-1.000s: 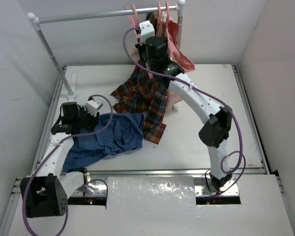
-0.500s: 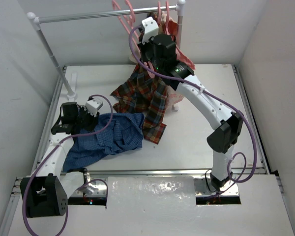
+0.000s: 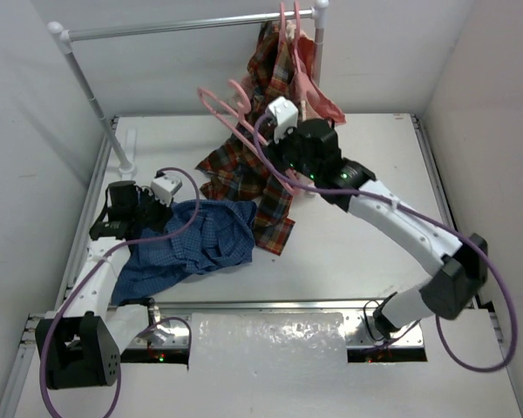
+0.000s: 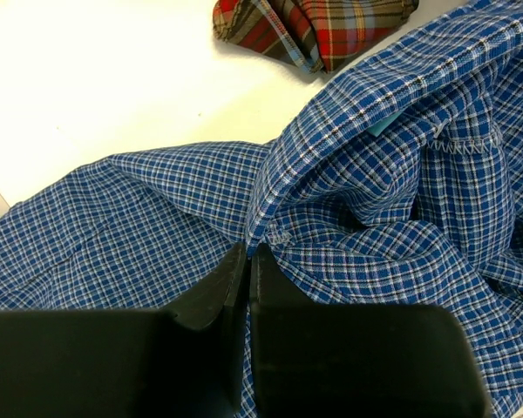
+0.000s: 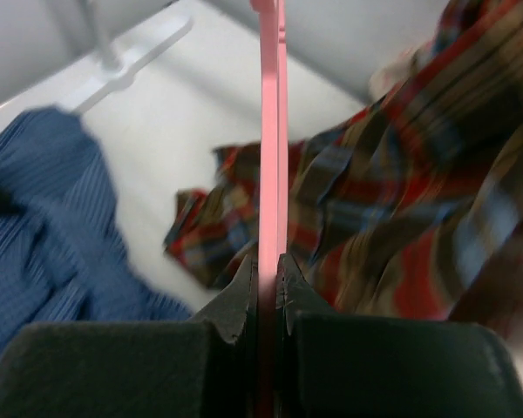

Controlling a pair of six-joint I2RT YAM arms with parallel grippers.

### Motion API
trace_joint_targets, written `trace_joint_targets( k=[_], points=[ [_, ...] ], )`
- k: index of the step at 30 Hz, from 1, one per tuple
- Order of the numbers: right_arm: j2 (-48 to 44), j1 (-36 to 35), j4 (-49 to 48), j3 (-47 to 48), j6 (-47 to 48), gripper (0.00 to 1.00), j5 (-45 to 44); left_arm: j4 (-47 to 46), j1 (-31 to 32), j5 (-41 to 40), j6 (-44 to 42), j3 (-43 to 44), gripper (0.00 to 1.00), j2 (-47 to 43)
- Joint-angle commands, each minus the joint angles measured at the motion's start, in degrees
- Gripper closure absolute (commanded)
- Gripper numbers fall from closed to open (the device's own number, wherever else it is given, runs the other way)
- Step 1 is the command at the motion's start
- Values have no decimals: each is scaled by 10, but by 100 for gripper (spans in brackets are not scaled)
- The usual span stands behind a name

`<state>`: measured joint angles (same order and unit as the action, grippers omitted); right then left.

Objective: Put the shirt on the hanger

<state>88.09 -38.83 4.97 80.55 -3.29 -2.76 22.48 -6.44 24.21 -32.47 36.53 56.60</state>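
The right hand [image 5: 268, 261] has carried the hanger [image 5: 268, 131] off the rail [image 3: 157, 28], pinching it. Below the rail, the left hand [image 4: 248, 257] pinches the shirt [image 3: 192, 244] on the counter [image 3: 331, 261], ready for threading.

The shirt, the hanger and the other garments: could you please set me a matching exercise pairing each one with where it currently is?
Things:
1. blue check shirt
2. pink hanger
3. plaid shirt
4. peach garment

Places:
A. clamped in the right tool
B. hanging at the right end of the rail
C. crumpled on the table, pinched by the left tool
D. draping from the rail down onto the table

Pairs: 1-C, 2-A, 3-D, 4-B
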Motion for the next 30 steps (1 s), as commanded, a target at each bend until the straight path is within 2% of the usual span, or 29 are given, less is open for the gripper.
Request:
trace_joint_targets(
  k=[1,5,8,13,16,22,30],
  points=[
    [-86,-12,-23,-61,16,100,25,-16,-2,12,3,10,100,-16],
    [-156,-14,37,-128,29,100,62,-35,-1,-15,17,15,100,-15],
    [-207,-14,64,-178,29,100,91,-53,-1,-40,35,51,100,8],
    [-257,-16,131,-195,28,100,171,-49,-2,-26,57,92,100,32],
    [-274,-22,161,-215,29,100,153,-60,-2,-29,68,94,100,36],
    [-299,-26,159,-253,27,100,229,-73,-2,-26,82,112,100,62],
    [-329,-30,165,-235,28,100,229,-74,-1,-36,79,123,100,83]
  ],
)
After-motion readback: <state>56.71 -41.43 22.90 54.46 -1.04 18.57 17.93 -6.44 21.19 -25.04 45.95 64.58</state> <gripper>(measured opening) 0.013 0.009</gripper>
